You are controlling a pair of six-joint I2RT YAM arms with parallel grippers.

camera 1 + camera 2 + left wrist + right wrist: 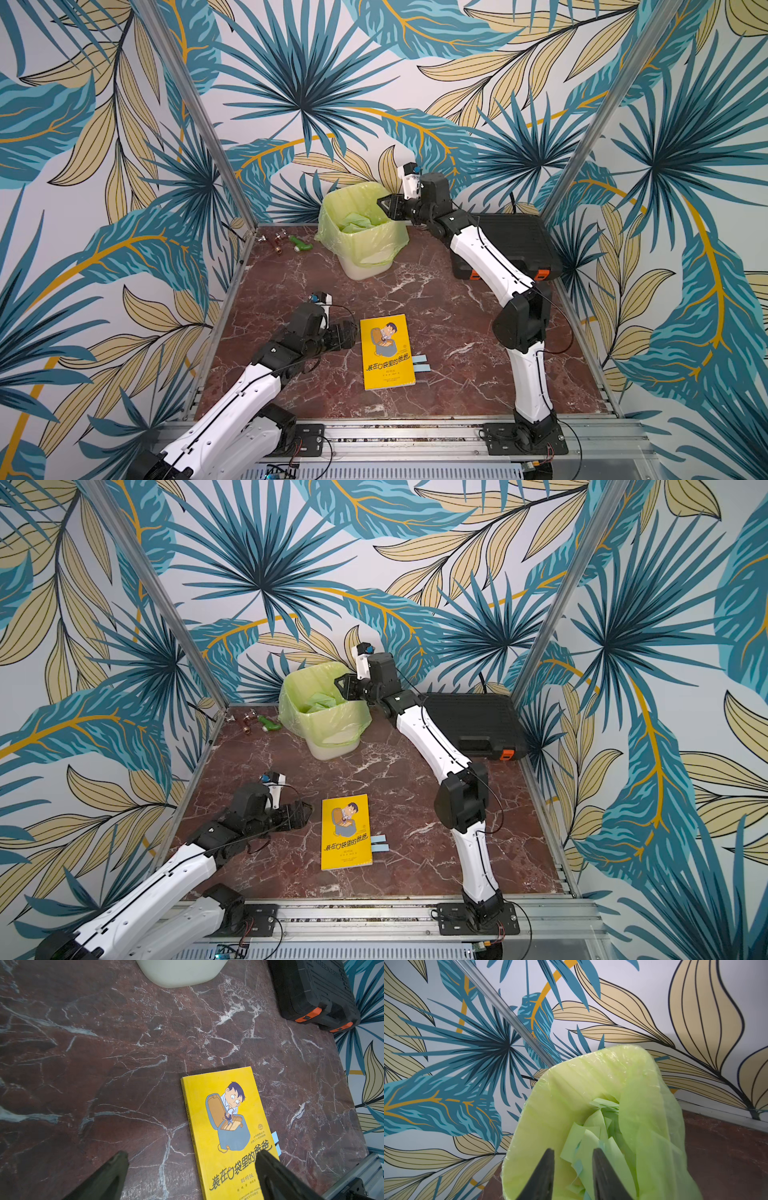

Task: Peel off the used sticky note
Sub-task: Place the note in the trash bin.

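A yellow book (386, 353) (345, 833) (228, 1126) lies shut on the marble table. Two pale blue sticky notes (422, 362) (380, 843) (275, 1136) stick out from its right edge. My left gripper (349, 332) (305, 812) (192, 1152) stands open just left of the book, holding nothing. My right gripper (384, 203) (340, 683) (572, 1150) hangs over the green-bagged bin (365, 257) (328, 733) (529, 1126), jaws apart and empty. Below them lie green paper slips and a pale blue strip (579, 1164).
A black tool case (511, 241) (473, 721) (311, 987) with orange latches sits at the back right. Small pipe fittings (274, 241) and a green part (301, 244) lie at the back left. Patterned walls and metal posts close in the table.
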